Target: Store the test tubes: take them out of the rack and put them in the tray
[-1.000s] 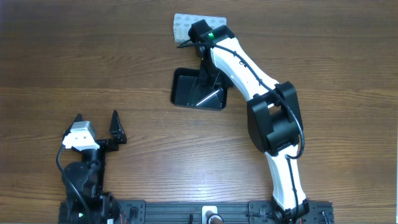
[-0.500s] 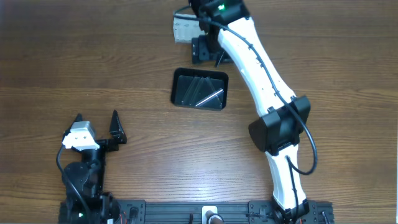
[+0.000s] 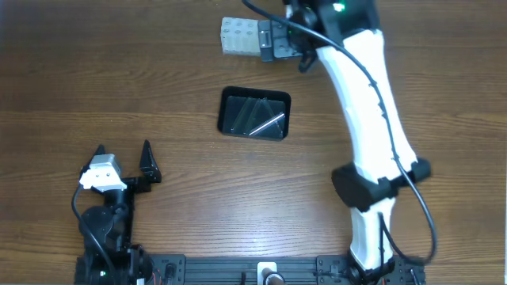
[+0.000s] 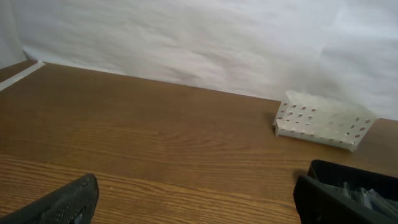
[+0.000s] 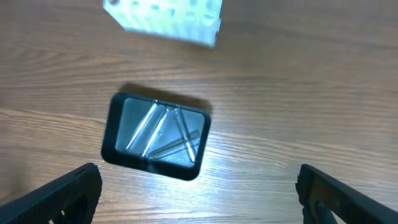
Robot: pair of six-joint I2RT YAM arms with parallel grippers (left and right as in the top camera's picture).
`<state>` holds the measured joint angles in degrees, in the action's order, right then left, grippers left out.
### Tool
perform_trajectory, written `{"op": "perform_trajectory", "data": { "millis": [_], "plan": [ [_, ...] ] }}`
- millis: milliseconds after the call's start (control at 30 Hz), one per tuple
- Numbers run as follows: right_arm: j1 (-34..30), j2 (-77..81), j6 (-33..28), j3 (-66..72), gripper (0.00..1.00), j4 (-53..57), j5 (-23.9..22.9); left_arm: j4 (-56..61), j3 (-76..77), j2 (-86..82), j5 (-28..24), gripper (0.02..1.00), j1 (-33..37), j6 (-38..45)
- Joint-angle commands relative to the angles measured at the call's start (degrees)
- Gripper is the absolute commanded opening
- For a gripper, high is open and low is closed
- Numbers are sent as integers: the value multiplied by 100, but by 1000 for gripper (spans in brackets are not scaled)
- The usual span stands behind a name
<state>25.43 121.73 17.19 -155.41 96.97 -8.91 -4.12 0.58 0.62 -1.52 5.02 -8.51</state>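
Nearest, the left arm sits folded low over its base at the near left of the table [image 3: 119, 71], well apart from everything else. The left gripper [image 3: 123, 150] points away from the base with its two fingers spread wide and nothing between them. Farther out, near the middle of the table, lies the black tray [image 3: 223, 115], with several clear test tubes [image 5: 161, 134] lying flat inside it at crossing angles, one resting slantwise over the others. Beyond the tray, a short way off and not touching it, stands the white rack [image 3: 239, 36]. The right arm rises from its base at the near right, bends at the elbow and stretches long across the table, carrying the right gripper [image 5: 199, 186] lifted high, its fingers wide apart and empty, looking down on tray and rack.
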Motion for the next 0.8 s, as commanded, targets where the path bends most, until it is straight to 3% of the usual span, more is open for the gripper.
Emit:
{"op": "perform_trajectory", "data": {
  "millis": [33, 200, 533, 800],
  "plan": [
    [-151, -841, -273, -90, 993, 35, -168, -26, -24, -46, 4, 996, 35, 103],
    [-313, -1648, -317, 505, 993, 35, -326, -26, -24, -46, 4, 996, 35, 103],
    [-861, -4286, -352, 3952, 993, -540, -994, -26, -24, -46, 4, 1000, 35, 103],
    [-1156, -6214, -2004, 7042, 991, -3202, -1038, -26, -24, -46, 4, 998, 35, 103]
  ]
}}
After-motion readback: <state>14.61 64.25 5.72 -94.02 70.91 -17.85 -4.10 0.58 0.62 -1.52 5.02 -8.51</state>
